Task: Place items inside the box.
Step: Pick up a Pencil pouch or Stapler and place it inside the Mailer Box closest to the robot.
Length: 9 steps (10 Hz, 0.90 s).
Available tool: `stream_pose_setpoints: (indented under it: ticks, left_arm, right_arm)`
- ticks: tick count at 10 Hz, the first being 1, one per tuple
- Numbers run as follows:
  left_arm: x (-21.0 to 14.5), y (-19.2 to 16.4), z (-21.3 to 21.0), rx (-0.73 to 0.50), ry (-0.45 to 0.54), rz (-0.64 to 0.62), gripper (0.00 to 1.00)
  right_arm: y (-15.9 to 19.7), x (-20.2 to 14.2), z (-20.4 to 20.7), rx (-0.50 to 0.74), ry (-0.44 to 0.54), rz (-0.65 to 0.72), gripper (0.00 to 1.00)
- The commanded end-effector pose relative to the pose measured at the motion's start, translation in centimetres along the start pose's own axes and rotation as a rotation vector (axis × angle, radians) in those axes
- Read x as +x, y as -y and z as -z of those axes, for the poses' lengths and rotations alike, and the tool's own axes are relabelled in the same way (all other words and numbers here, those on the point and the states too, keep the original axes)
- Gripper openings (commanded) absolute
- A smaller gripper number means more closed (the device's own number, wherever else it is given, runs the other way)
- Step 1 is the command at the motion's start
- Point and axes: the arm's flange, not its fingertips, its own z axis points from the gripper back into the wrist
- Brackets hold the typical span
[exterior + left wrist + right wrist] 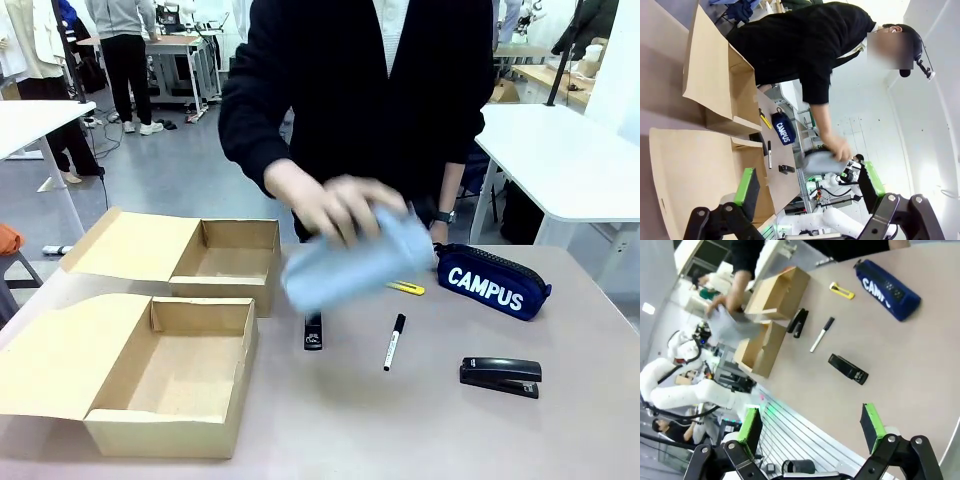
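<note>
The left tool (809,184) and right tool (811,426) gape empty (both well back). The person's hand (335,205) holds the grey pouch (345,265), long axis left-right, above the counter (560,420) just right of the far box (225,292).

on the counter (400,430) we see two open boxes at the left, the near box (165,435) in front of the far box (240,236). a person's hand (330,205) holds a pouch (345,268) above the middle. just right of the boxes lies a stapler (313,332), then the marker (394,342). the utility knife (405,288) lies behind the marker, beside the lettered pouch (490,282). a second stapler (500,376) lies at the front right.
</note>
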Motion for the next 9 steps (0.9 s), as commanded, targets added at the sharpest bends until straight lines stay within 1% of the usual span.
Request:
stream_pose_setpoints:
  ticks: [1, 2, 3, 4, 5, 6, 7, 8, 9]
  left_arm:
    - [0.1, 0.2, 0.1, -0.025, 0.013, 0.022, 1.0]
    - [0.1, 0.2, 0.1, -0.025, 0.013, 0.022, 1.0]
    - [0.1, 0.2, 0.1, -0.025, 0.013, 0.022, 1.0]
    - [0.1, 0.2, 0.1, -0.025, 0.013, 0.022, 1.0]
    - [0.1, 0.2, 0.1, -0.025, 0.013, 0.022, 1.0]
    - [0.1, 0.2, 0.1, -0.025, 0.013, 0.022, 1.0]
    - [0.1, 0.2, 0.1, -0.025, 0.013, 0.022, 1.0]
    - [0.1, 0.2, 0.1, -0.025, 0.013, 0.022, 1.0]
    - [0.1, 0.2, 0.1, -0.025, 0.013, 0.022, 1.0]
  right_arm:
    - [0.0, -0.6, 0.0, -0.014, -0.001, -0.027, 1.0]
    - [-0.6, 0.1, 1.7, -0.105, -0.002, -0.091, 1.0]
    - [-1.5, 1.5, 5.1, -0.141, -0.086, -0.273, 1.0]
    - [-1.3, 3.2, 8.6, -0.27, -0.162, -0.377, 1.0]
    - [-0.4, 5.1, 11.9, -0.35, -0.211, -0.442, 1.0]
    - [-1.0, 5.1, 14.5, -0.487, -0.28, -0.496, 1.0]
    - [-2.9, 4.4, 15.5, -0.59, -0.28, -0.42, 1.0]
    - [-2.5, 8.5, 9.8, -0.337, -0.235, -0.448, 1.0]
    - [-2.5, 8.5, 9.8, -0.337, -0.235, -0.448, 1.0]
